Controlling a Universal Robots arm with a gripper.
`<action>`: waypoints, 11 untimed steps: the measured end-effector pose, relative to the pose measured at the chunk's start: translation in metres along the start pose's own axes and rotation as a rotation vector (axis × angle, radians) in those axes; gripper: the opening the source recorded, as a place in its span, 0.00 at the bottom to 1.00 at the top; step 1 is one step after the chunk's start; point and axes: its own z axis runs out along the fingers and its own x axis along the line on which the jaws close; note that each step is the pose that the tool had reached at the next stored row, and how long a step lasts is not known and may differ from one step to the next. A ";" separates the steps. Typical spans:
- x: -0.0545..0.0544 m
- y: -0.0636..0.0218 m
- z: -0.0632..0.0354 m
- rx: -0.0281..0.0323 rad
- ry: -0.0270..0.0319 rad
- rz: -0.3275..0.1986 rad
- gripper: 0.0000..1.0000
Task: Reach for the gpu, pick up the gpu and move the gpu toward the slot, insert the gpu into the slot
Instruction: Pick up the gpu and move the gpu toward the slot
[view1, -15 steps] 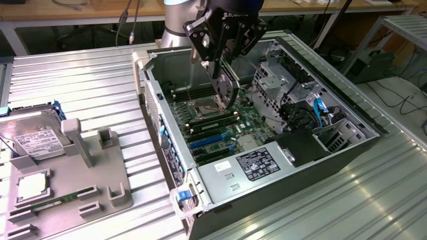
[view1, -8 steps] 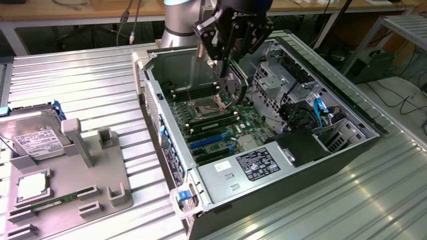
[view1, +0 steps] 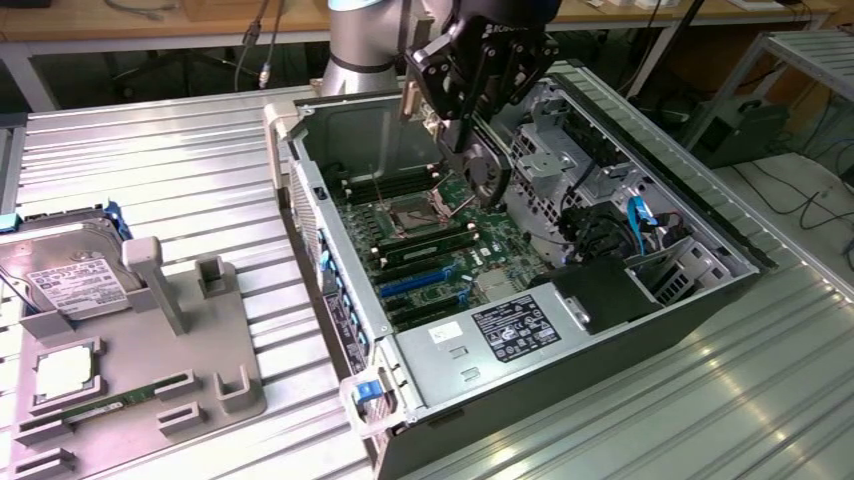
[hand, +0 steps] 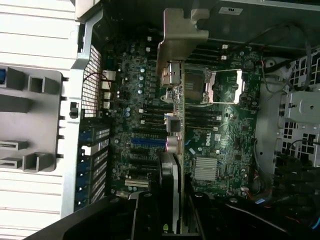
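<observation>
Grasping the gpu (hand: 181, 45), the fingers (hand: 166, 200) hang over the Dell-marked motherboard (hand: 225, 150) near the blue slot (hand: 147, 142).

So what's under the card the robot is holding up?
Below the gpu lies the green motherboard, with its blue slot and silver processor socket showing on either side. The strip of board straight beneath the card is covered.

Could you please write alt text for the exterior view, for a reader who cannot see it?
A robot gripper holds the gpu above the green motherboard inside an open computer case. A hard drive sits in a grey holder at the exterior view's left.
</observation>
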 end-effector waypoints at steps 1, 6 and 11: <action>-0.002 -0.0001 0.0001 0.0001 -0.0003 0.003 0.28; -0.015 -0.0008 0.0005 0.0002 -0.0017 0.013 0.28; -0.024 -0.0016 0.0008 0.0002 -0.0025 0.013 0.28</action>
